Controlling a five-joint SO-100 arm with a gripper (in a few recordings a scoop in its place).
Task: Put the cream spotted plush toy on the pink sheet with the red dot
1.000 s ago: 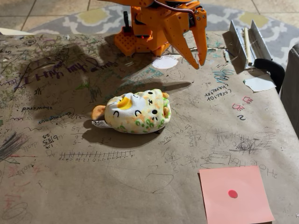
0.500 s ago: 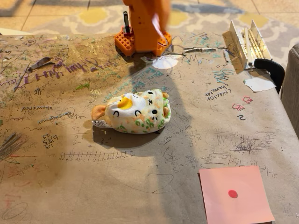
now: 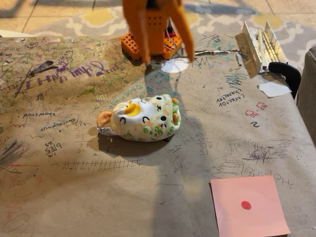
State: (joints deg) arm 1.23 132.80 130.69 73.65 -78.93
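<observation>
The cream spotted plush toy (image 3: 143, 118) lies on its side in the middle of the scribbled brown paper, its yellow patch and stitched eyes facing up and an orange ear to the left. The pink sheet (image 3: 249, 205) with its red dot (image 3: 246, 205) lies flat at the front right, well apart from the toy. My orange gripper (image 3: 168, 60) hangs open at the back, fingers spread and pointing down. It is above the table and behind the toy, holding nothing. One fingertip (image 3: 146, 61) sits left of the other.
The arm's orange base (image 3: 148, 45) stands at the back centre. White paper scraps (image 3: 175, 65) (image 3: 274, 89) lie near it and at the right. A metal rail (image 3: 260, 43) and a black clamp (image 3: 287, 73) sit at the back right, and a dark object (image 3: 308, 94) at the right edge.
The gripper swung from the right of the base to the centre and now hangs open behind the toy. The toy and the pink sheet have not moved.
</observation>
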